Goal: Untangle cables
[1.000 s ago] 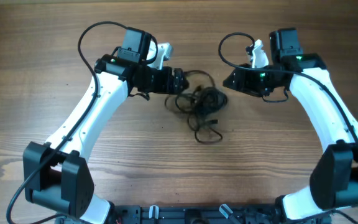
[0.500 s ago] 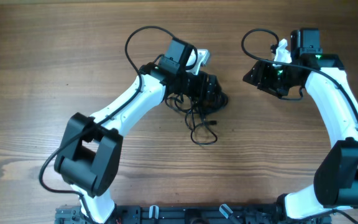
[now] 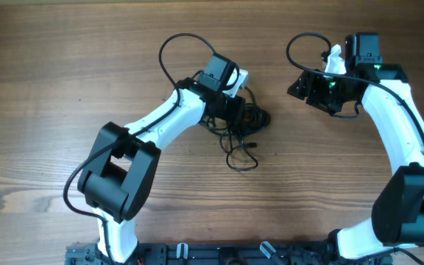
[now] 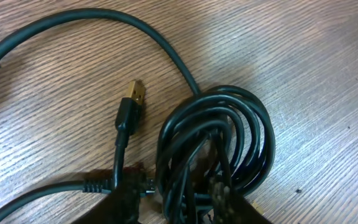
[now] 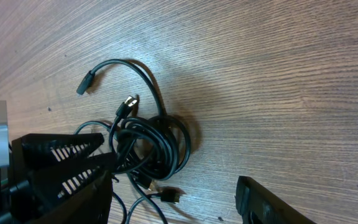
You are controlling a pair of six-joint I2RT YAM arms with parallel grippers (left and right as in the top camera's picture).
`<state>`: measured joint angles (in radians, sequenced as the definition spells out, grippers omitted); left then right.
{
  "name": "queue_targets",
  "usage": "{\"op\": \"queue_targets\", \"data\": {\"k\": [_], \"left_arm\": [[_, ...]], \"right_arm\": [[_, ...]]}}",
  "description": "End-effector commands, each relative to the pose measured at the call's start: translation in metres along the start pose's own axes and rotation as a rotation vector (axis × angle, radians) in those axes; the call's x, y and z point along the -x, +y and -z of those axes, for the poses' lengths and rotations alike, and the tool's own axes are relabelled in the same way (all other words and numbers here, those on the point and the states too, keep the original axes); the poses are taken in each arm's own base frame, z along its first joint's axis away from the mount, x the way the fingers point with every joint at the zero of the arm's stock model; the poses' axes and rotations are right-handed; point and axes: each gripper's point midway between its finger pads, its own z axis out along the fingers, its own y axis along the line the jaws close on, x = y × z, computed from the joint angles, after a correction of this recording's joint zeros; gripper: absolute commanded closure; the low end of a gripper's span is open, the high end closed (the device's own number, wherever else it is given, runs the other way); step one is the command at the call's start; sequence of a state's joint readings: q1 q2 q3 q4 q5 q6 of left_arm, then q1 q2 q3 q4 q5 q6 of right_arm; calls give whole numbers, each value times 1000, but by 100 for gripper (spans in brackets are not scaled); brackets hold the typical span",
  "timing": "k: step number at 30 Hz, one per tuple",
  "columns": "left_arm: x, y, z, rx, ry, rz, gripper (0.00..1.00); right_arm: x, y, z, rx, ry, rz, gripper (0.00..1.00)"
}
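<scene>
Compared with half a second ago, the left end effector [image 3: 234, 110] is found shifted slightly to the left along the bundle, and its arm is swung further in over the counter [image 3: 43, 81]. The right end effector [image 3: 299, 87] is seen where it was.

The cables [image 3: 245, 121] are bunched in a tight coil near the middle of the counter, and one loose loop is trailed toward the robot's side. The left end effector is set down at the left edge of the coil. In the left wrist view its fingers [image 4: 124, 202] are parted narrowly, with several strands of the coil lying between them. Whether those strands are actually clamped cannot be told.

A gold-tipped plug [image 4: 135, 94] is laid flat on the wood just beside the coil, apart from the fingers. In the right wrist view, a second plug end [image 5: 86, 82] is seen at the tip of a strand curved away from the coil.

The right end effector is held well apart from the cables, to their right, with its jaws spread wide and nothing between them.
</scene>
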<state>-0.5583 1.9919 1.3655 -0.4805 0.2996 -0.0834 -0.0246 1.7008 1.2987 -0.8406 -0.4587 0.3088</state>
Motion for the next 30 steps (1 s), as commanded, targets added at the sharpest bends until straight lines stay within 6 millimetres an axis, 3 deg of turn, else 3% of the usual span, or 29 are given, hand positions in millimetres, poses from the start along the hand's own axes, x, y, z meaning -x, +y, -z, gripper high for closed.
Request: {"op": "queue_targets", "data": {"k": [1,5,7,13,17,21,23,25,28,30], "left_arm": [[-10,-2,-13,-2,24,-37,71],[-22,-5,-34,5,64,-125,93],[-16,4,-37,52,39,-131,93],[-9,1,-38,51,4,-141,81],[-18,-9,-48,41,31,-163,75],[-37,-17,-68,35,83,-182,76],[-33,-13,-67,37,73,-175,81],[-30,-5,-65,44,65,-156,96],[-23,-5,-56,39,47,-120,96],[-6,-16,-29,30,-10,-134,96]], "right_arm": [[3,-3,0,-16,-9,17,34],[2,-4,0,-18,-5,18,34],[2,-4,0,-18,-4,17,34],[2,-4,0,-18,-3,17,34],[1,-4,0,-19,-1,16,33],[0,-4,0,-20,4,18,33],[0,-4,0,-19,5,19,31],[-2,-2,0,-9,12,18,30],[-6,11,-3,29,28,60,32],[-12,24,-9,40,38,100,33]]}}
